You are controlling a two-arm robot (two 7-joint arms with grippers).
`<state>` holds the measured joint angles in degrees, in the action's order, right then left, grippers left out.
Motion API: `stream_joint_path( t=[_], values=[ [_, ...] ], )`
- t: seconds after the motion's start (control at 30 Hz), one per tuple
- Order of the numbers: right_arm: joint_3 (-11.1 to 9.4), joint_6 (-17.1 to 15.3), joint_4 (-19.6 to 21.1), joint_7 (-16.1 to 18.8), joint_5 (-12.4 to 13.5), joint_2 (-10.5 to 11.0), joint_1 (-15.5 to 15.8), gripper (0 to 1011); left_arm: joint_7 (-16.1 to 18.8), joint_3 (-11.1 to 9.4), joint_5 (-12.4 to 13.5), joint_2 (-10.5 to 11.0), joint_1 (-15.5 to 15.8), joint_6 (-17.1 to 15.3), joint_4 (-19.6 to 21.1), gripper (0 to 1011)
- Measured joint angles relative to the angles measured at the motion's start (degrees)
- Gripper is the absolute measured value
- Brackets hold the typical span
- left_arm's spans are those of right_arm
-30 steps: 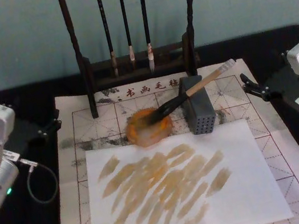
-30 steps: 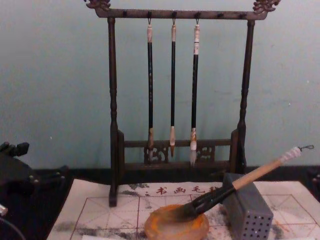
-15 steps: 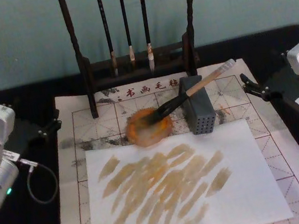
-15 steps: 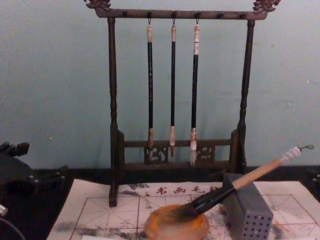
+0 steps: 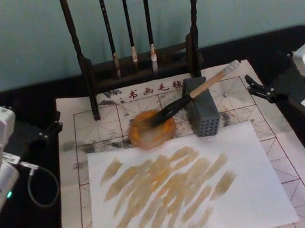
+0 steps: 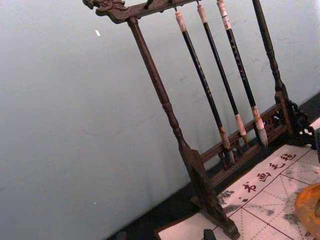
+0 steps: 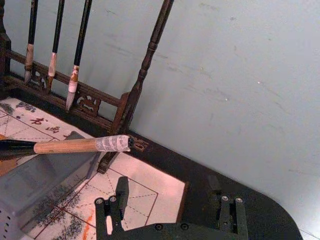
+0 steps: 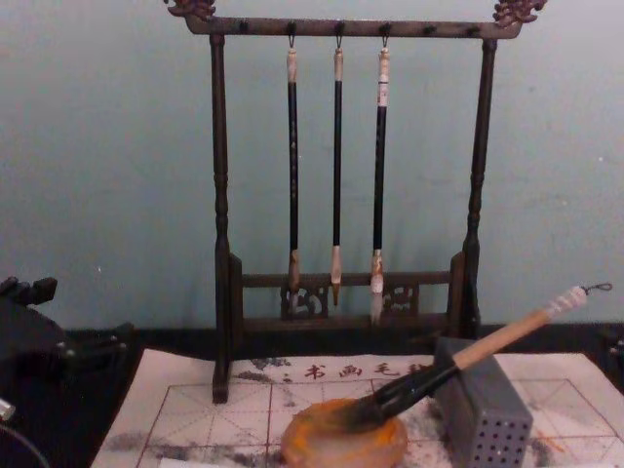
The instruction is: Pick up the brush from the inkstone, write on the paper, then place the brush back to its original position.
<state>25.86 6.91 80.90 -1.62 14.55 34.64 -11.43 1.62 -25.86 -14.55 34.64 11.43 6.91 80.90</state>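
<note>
Although a second goes by, nothing on the table moves, and that stillness is the news: no reach for the brush is under way. Largest first, the paper (image 5: 72, 163) with its red grid lies flat, with a white sheet (image 5: 254, 190) streaked in tan strokes on top of it. At twelve o'clock from that sheet stands the brush rack (image 5: 80, 62), then the grey block (image 5: 202, 111), with the inkstone (image 5: 150, 135) at its nine o'clock. The brush (image 5: 196, 91) rests with its bristles in the inkstone, its handle leaning across the block toward two o'clock. The left gripper (image 5: 53, 122) sits at nine o'clock of the paper and the right gripper (image 5: 252, 87) at three o'clock, both with fingers spread and empty, well apart from the brush. Judging by this, either the pick-up has not begun or the task is finished
</note>
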Motion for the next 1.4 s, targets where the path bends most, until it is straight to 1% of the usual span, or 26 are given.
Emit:
stream_joint_path(
  t=[0.13, 0.2, 0.3, 0.33, 0.4, 0.43, 0.53, 0.57, 0.67, 0.7, 0.73, 0.77, 0.83, 0.87, 0.97, 1.0, 1.1, 1.13, 1.17, 1.2, 1.23, 1.27, 1.33, 1.4],
  values=[
    [0.0, 0.0, 0.0, 0.0, 0.0, 0.0, 0.0, 1000, 0.0, 0.0, 0.0, 0.0, 0.0, 0.0, 0.0, 1001],
    [-0.4, 0.1, 0.0, 0.2, 0.1, -0.2, 0.2, 1000, 0.0, 0.0, 0.0, 0.0, 0.0, 0.0, 0.0, 1001],
    [-1.6, 0.2, 0.1, 1.2, 1.4, -0.6, 0.8, 1000, 0.0, 0.0, 0.0, 0.0, 0.0, 0.0, 0.0, 1001],
    [-2.5, 0.3, 0.4, 1.9, 2.8, -0.8, 1.3, 1000, 0.0, 0.0, 0.0, 0.0, 0.0, 0.0, 0.0, 1001],
    [-3.4, 0.3, 0.8, 2.7, 4.5, -0.9, 2.0, 1000, 0.0, 0.0, 0.0, 0.0, 0.0, 0.0, 0.0, 1001],
    [-4.4, 0.2, 1.5, 3.7, 6.3, -1.0, 2.8, 1000, 0.0, 0.0, 0.0, 0.0, 0.0, 0.0, 0.0, 1001],
    [-6.1, -0.1, 2.7, 5.2, 9.4, -1.1, 4.2, 1000, 0.0, 0.0, 0.0, 0.0, 0.0, 0.0, 0.0, 1001],
    [-7.0, -0.4, 3.6, 6.3, 11.4, -1.2, 5.2, 1000, 0.0, 0.0, 0.0, 0.0, 0.0, 0.0, 0.0, 1001],
    [-8.5, -1.1, 4.8, 8.2, 15.1, -1.7, 6.6, 1000, 0.0, 0.0, 0.0, 0.0, 0.0, 0.0, 0.0, 1001],
    [-9.3, -1.5, 5.3, 9.6, 17.4, -2.2, 7.4, 1000, 0.0, 0.0, 0.0, 0.0, 0.0, 0.0, 0.0, 1001],
    [-9.6, -1.7, 5.5, 10.4, 18.4, -2.4, 7.7, 1000, 0.0, 0.0, 0.0, 0.0, 0.0, 0.0, 0.0, 1001],
    [-10.3, -2.2, 5.7, 12.1, 20.9, -3.1, 8.2, 1000, 0.0, 0.0, 0.0, 0.0, 0.0, 0.0, 0.0, 1001],
    [-10.7, -2.8, 5.6, 14.0, 23.3, -3.8, 8.5, 1000, 0.0, 0.0, 0.0, 0.0, 0.0, 0.0, 0.0, 1001],
    [-11.0, -3.5, 5.4, 15.9, 25.5, -4.6, 8.6, 1000, 0.0, 0.0, 0.0, 0.0, 0.0, 0.0, 0.0, 1001],
    [-11.3, -4.5, 4.6, 18.6, 28.4, -5.7, 8.6, 1000, 0.0, 0.0, 0.0, 0.0, 0.0, 0.0, 0.0, 1001],
    [-11.5, -5.2, 3.8, 20.4, 30.0, -6.6, 8.3, 1000, 0.0, 0.0, 0.0, 0.0, 0.0, 0.0, 0.0, 1001],
    [-11.7, -6.1, 2.5, 23.1, 32.4, -7.8, 7.8, 1000, 0.0, 0.0, 0.0, 0.0, 0.0, 0.0, 0.0, 1001],
    [-11.8, -6.9, 1.7, 24.5, 34.1, -8.6, 7.4, 1000, 0.0, 0.0, 0.0, 0.0, 0.0, 0.0, 0.0, 1001],
    [-11.8, -7.4, 1.1, 25.2, 35.2, -9.0, 7.1, 1000, 0.0, 0.0, 0.0, 0.0, 0.0, 0.0, 0.0, 1001],
    [-11.9, -8.4, 0.1, 26.7, 37.5, -9.8, 6.6, 1000, 0.0, 0.0, 0.0, 0.0, 0.0, 0.0, 0.0, 1001],
    [-11.9, -8.4, 0.1, 26.7, 37.5, -9.8, 6.6, 1000, 0.0, 0.0, 0.0, 0.0, 0.0, 0.0, 0.0, 1001],
    [-12.0, -8.8, -0.5, 27.2, 38.6, -10.2, 6.3, 1000, 0.0, 0.0, 0.0, 0.0, 0.0, 0.0, 0.0, 1001],
    [-12.3, -10.6, -2.5, 29.1, 42.8, -11.8, 5.3, 1000, 0.0, 0.0, 0.0, 0.0, 0.0, 0.0, 0.0, 1001],
    [-12.5, -11.3, -3.5, 29.7, 44.6, -12.5, 4.8, 1000, 0.0, 0.0, 0.0, 0.0, 0.0, 0.0, 0.0, 1001]
  ],
)
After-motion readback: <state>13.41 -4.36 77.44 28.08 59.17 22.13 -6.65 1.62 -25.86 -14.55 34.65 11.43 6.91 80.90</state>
